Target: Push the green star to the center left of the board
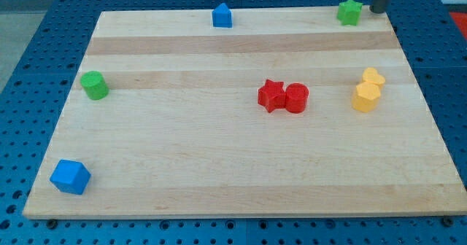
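The green star (349,12) sits at the view's top right corner of the wooden board (219,165). My tip (378,10) is just to the right of the star, close to it at the board's top right edge, with a small gap between them. The rod rises out of the view's top.
A green cylinder (94,85) stands at the left. A blue block (222,15) is at the top middle, a blue cube (70,176) at the bottom left. A red star (271,95) touches a red cylinder (296,98). Two yellow blocks (368,90) stand at the right.
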You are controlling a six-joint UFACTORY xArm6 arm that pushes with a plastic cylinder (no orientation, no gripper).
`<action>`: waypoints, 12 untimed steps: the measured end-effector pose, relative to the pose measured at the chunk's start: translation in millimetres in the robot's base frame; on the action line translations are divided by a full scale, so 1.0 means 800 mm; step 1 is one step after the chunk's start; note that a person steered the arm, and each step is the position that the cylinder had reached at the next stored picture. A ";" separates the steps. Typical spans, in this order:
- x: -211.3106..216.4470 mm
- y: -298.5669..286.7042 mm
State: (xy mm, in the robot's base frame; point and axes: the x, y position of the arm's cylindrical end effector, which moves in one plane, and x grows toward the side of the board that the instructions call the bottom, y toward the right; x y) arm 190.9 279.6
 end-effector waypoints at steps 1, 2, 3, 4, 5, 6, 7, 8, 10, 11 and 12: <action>0.005 -0.026; 0.011 -0.061; 0.011 -0.100; 0.014 -0.119; 0.014 -0.101; 0.019 -0.074; 0.025 -0.074; 0.031 -0.099; 0.092 -0.114; 0.095 -0.127; 0.095 -0.168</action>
State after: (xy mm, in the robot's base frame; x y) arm 267.2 145.5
